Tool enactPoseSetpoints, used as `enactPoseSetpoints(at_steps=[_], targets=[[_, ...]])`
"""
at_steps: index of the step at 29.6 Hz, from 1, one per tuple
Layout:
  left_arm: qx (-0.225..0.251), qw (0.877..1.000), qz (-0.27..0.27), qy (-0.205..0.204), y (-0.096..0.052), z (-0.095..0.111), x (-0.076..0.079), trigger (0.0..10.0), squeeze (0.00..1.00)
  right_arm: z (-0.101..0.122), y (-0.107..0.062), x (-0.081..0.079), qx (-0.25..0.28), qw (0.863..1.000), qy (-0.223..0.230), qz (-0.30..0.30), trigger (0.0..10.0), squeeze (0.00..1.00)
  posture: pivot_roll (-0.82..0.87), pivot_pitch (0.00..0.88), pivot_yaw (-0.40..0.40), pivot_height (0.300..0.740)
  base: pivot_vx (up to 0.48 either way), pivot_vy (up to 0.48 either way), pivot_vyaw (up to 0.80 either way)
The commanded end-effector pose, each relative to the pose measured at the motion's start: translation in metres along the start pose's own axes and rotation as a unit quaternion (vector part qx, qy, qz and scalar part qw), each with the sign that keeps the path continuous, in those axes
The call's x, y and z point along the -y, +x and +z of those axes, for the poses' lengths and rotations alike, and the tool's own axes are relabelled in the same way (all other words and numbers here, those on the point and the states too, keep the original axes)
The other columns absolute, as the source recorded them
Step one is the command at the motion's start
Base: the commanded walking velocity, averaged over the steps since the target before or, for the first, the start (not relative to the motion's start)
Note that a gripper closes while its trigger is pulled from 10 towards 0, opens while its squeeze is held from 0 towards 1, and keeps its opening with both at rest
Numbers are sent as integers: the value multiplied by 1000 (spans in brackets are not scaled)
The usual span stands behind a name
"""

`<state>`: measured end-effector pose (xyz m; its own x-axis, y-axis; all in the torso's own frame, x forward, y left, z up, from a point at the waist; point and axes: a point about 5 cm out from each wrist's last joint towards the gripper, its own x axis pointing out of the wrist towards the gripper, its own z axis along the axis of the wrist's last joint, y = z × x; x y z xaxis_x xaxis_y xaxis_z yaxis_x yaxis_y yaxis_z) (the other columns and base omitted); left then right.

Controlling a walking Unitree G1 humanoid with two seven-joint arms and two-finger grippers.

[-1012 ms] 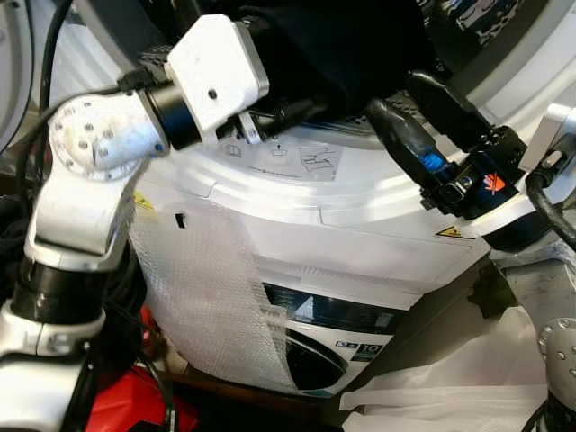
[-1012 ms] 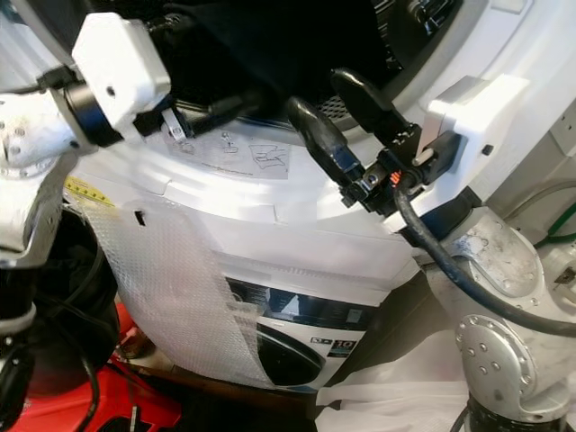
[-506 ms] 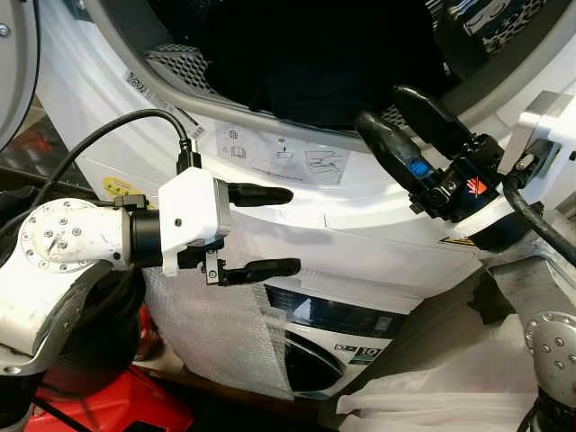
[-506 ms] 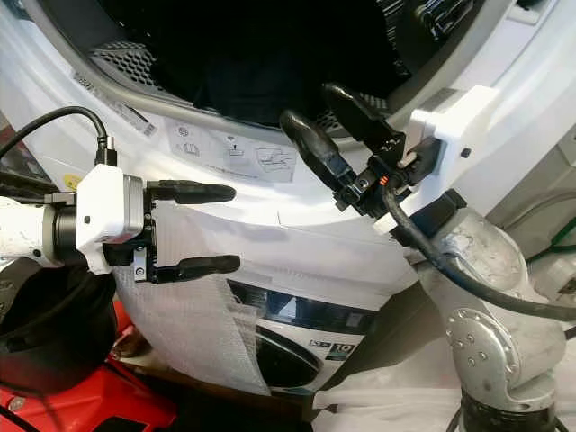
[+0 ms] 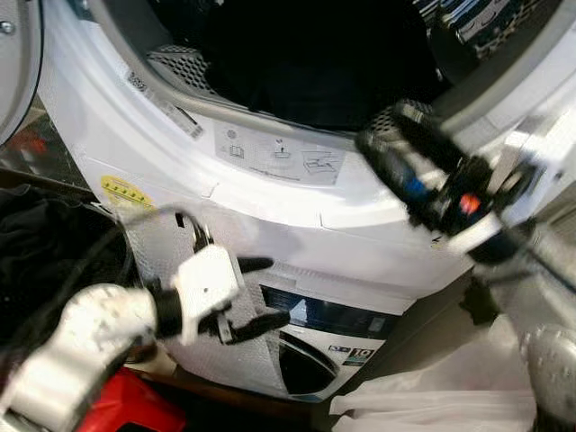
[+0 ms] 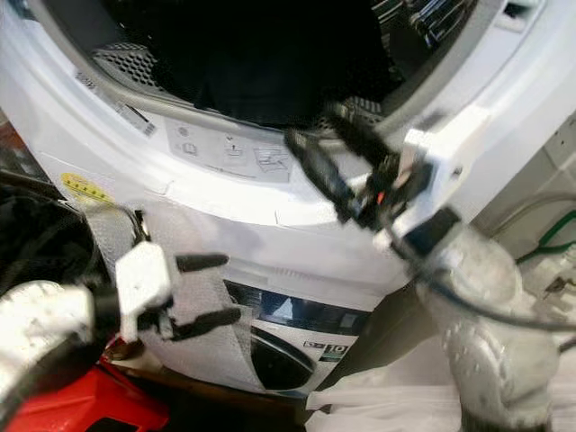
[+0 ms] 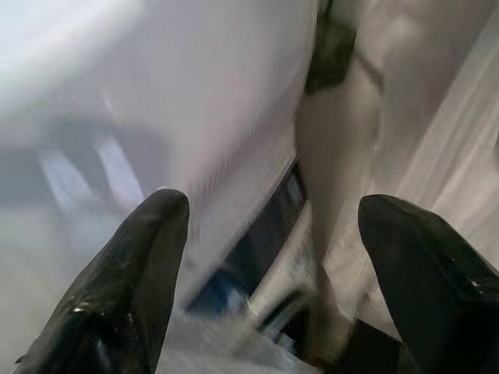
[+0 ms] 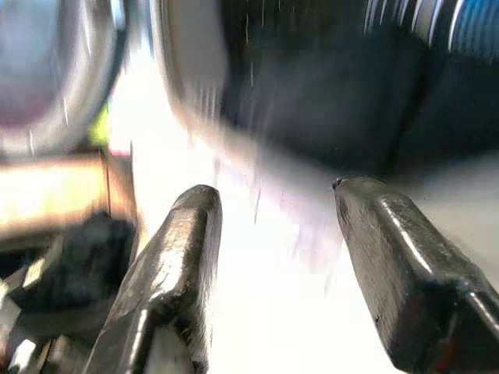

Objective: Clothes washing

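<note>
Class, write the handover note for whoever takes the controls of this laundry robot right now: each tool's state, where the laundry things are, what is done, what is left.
Left tool: open, empty, low in front of the bubble wrap on the washer's front.
Right tool: open, empty, at the lower rim of the drum opening.
Dark clothes lie inside the drum; a dark pile sits at the robot's left.
Done: some laundry loaded.
Left: probably the remaining pile, then shutting the door; the views are blurred, so check first.
</note>
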<state>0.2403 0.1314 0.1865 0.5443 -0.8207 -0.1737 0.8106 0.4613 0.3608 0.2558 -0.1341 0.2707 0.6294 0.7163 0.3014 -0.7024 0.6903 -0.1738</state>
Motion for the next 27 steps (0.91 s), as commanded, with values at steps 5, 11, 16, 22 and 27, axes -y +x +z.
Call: enactPoseSetpoints(at_steps=[5,11,16,22,27], targets=[[-10,997,76,-26,4,-9,1,10000,0,-31,-26,-11,-52,997,37,-41,10000,0,199,190,-181,740,0,0,0],[-1,993,116,12,2,1,-6,10000,0,-51,-44,-13,-57,986,93,-127,10000,0,201,189,-178,740,0,0,0],[-18,992,125,11,2,-3,-5,10000,0,-87,-64,-25,-122,974,110,-154,10000,0,201,186,-175,740,0,0,0],[-22,987,157,6,4,-10,-4,10000,0,-136,-80,-30,-174,935,153,-269,10000,0,209,185,-174,740,0,0,0],[-19,975,220,-2,6,-14,-17,10000,0,-165,-79,-28,-185,906,178,-337,10000,0,227,182,-155,740,0,0,0]])
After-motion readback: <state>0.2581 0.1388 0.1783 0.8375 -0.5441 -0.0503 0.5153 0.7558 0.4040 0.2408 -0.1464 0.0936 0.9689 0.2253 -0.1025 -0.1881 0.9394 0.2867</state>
